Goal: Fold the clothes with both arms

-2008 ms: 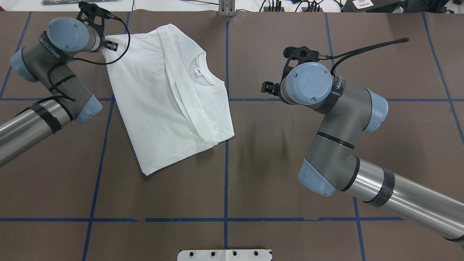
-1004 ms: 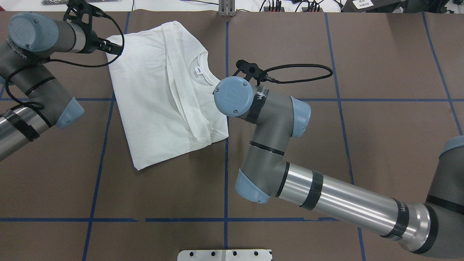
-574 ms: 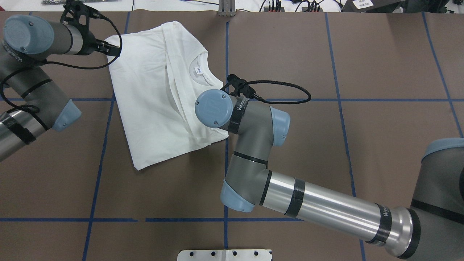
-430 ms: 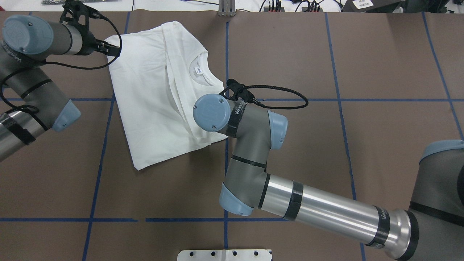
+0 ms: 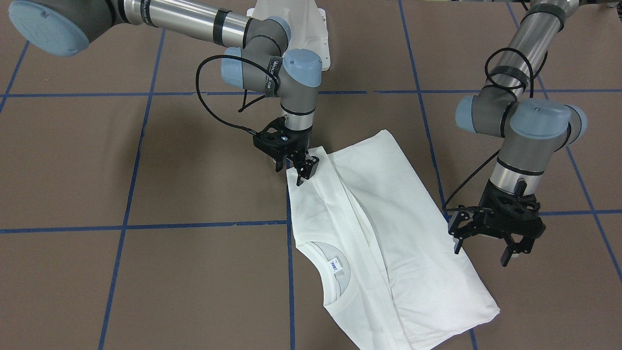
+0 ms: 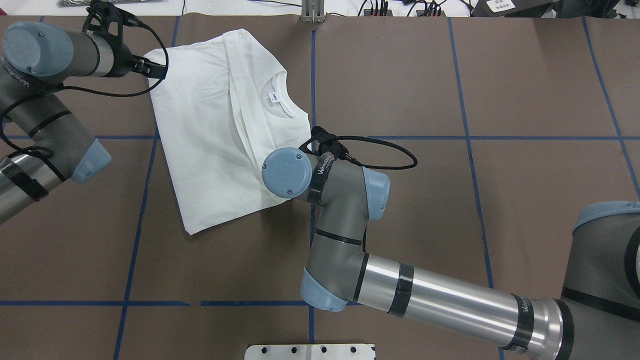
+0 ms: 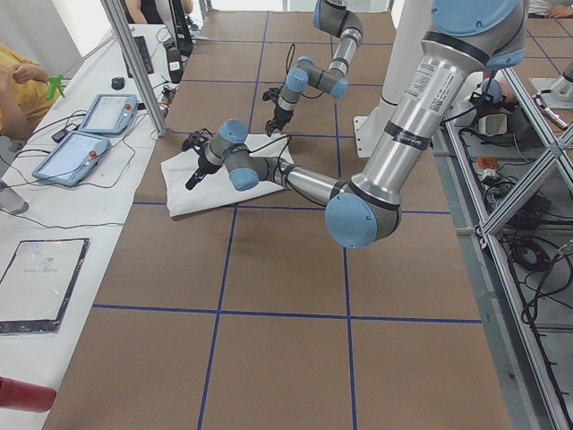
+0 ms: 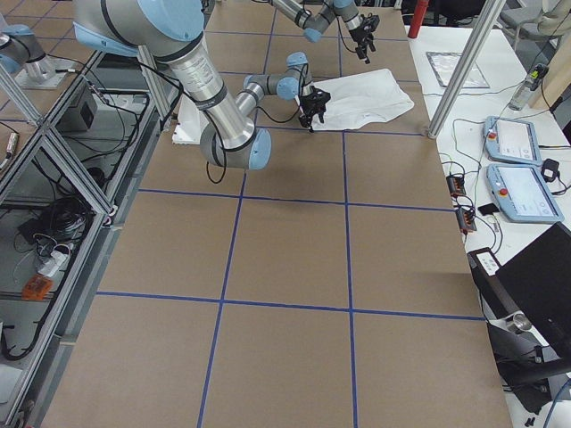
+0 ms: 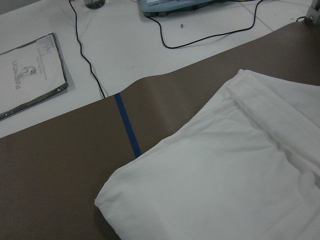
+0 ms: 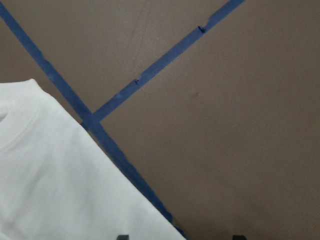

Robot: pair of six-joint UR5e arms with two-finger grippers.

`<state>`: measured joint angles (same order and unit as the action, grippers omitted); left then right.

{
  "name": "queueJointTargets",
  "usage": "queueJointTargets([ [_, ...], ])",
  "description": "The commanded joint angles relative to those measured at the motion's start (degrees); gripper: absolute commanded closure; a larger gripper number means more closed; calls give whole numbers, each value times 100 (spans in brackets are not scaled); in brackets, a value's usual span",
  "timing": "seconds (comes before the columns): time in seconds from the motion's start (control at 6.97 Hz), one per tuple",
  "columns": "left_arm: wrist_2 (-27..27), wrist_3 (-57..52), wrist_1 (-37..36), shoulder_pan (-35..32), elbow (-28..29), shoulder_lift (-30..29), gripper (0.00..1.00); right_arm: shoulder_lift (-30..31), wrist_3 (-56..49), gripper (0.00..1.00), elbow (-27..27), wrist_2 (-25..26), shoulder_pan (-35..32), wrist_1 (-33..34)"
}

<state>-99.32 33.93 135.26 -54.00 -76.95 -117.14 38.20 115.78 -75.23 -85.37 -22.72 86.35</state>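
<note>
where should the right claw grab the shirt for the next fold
Probably the corner of the shirt under the right claw. Come straight down, open jaws straddling the edge: the cloth lies flat on the table, so only its edge offers a lip.

I see my left arm (image 6: pixel 55 130) and right arm (image 6: pixel 340 215) matching: grey joints, light blue round caps, silver tubes with black bands, looped black cables, white lettering.
</note>
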Motion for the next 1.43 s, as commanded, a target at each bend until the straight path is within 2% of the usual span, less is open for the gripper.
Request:
queueJointTargets([
  [0.0, 0, 0, 0, 12, -74, 120, 0, -6, 50, 25, 26, 3, 40, 49],
  [0.14, 0, 9, 0, 12, -83, 130, 0, -23, 59, 29, 18, 12, 40, 49],
  [0.43, 0, 210, 0, 30, -101, 165, 0, -23, 120, 54, 18, 12, 40, 40],
  [0.57, 0, 211, 0, 30, -92, 165, 0, -32, 120, 63, 9, 20, 40, 40],
  [0.86, 0, 237, 0, 30, -92, 165, 0, -173, 234, 100, 9, 152, 40, 40],
  [1.29, 0, 351, 9, 30, -119, 165, 0, -33, 130, 100, -87, 187, -12, 57],
])
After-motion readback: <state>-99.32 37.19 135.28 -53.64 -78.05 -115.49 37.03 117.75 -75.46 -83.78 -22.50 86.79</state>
